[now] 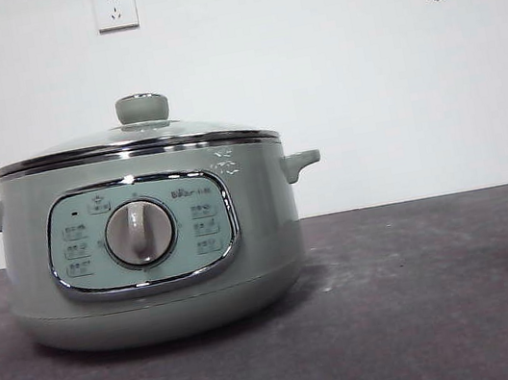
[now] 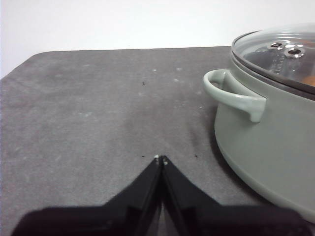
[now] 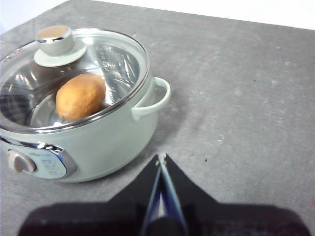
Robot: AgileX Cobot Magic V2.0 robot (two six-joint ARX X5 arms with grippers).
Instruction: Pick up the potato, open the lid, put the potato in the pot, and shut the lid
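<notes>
Glass lid [image 3: 74, 73] covers oval potato [image 3: 80, 96] in pot [image 3: 98, 142].

Dark grey table [image 1: 431, 316] fills the lower part of the front view, matte, its surface mottled with faint lighter smudges. From the wrist cameras the same tabletop shows pale specks and a few tiny dark dots scattered across it, and a rounded corner at the upper left of the left wrist view. Behind it a plain white wall [image 1: 363, 84] takes up the whole upper half of the front view. High on that wall, upper left of the frame, sits a white power socket [image 1: 114, 7], square, nothing plugged in.
</notes>
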